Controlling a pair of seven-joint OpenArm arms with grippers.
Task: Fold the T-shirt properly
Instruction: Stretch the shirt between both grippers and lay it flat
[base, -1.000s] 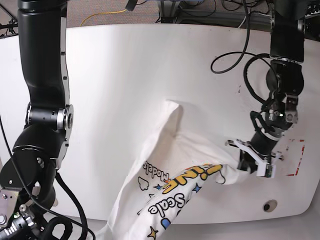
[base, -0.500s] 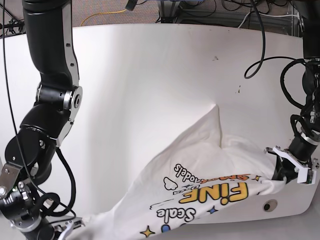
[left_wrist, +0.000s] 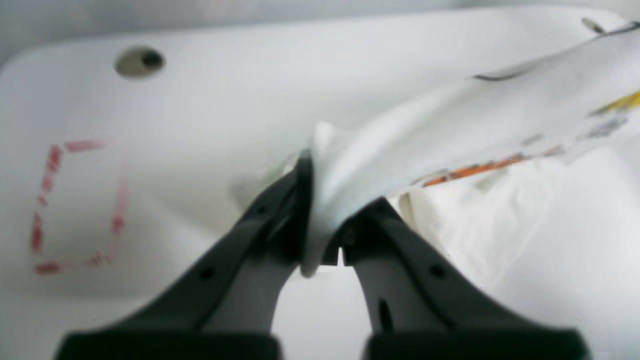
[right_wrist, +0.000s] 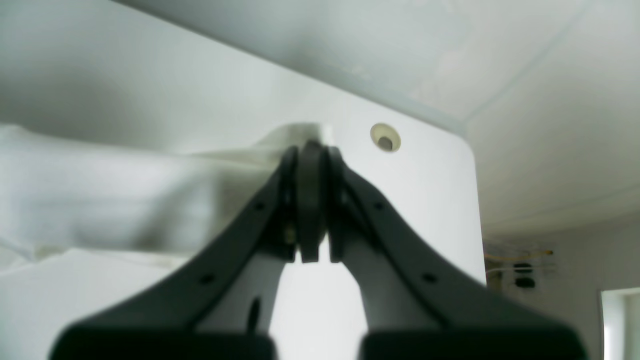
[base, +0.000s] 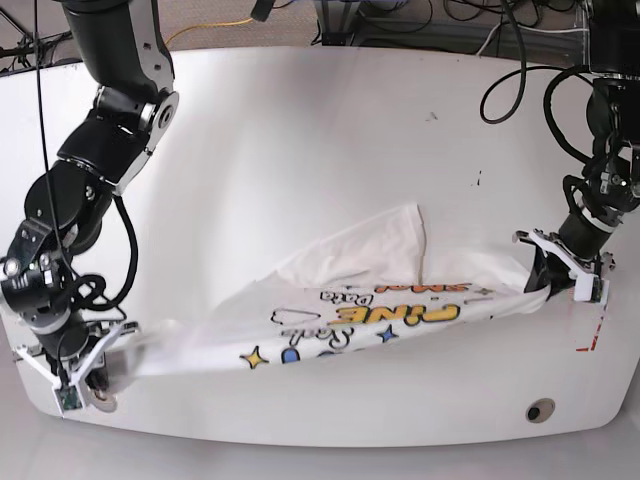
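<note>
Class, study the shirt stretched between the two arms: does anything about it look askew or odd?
Yes. The T-shirt is not spread flat: one flap peaks upward behind the print, which looks twisted between the left pincer and right pincer.

Bright, even light; blurry wrist views

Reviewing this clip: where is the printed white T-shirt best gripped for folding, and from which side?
Grip the white printed cotton T-shirt at its two far ends, coming from outside. The left tool and right tool are shut there, stretching it into a band across the white table.
</note>
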